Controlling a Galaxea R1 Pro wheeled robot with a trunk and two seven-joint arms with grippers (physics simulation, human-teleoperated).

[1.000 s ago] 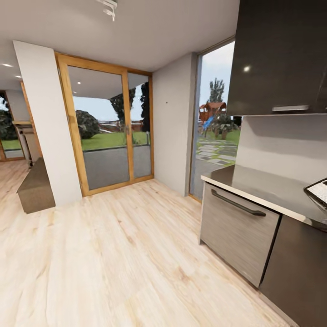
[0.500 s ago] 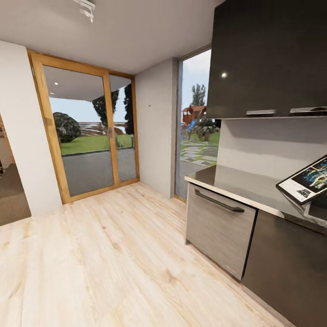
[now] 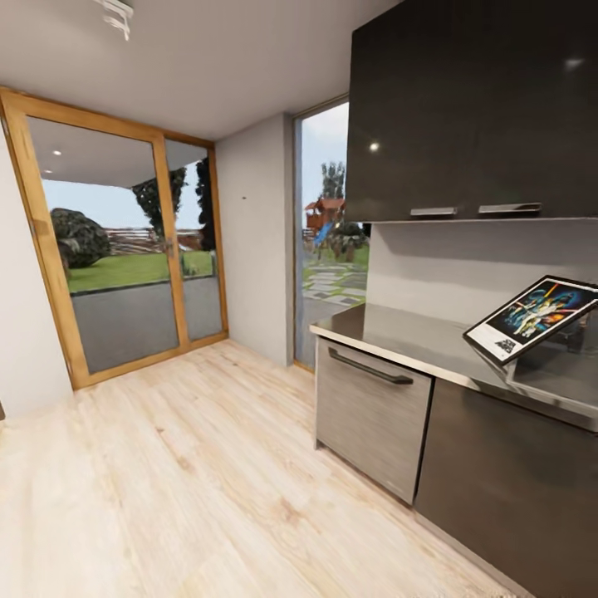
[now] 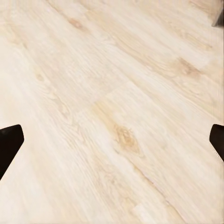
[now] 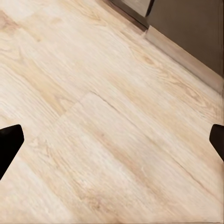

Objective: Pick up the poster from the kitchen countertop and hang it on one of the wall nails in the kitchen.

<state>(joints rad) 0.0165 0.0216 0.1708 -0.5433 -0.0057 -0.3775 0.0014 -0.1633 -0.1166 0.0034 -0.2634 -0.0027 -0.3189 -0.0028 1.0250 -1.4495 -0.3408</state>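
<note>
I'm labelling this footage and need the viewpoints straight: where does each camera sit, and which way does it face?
Head view: on the head, facing the kitchen countertop, the propped poster and a wall nail.
Left wrist view: looks down at the wood floor between the left gripper fingertips.
Right wrist view: floor and cabinet base beyond the right gripper.
Both wrist views share the floor.

Kitchen countertop runs off the frame's right edge. Poster: lettering too small to read. Wall nail: mere speck, upper centre-left.

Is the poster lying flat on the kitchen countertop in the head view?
No. The poster stands tilted, its far edge raised above the kitchen countertop, near the sink recess.
</note>
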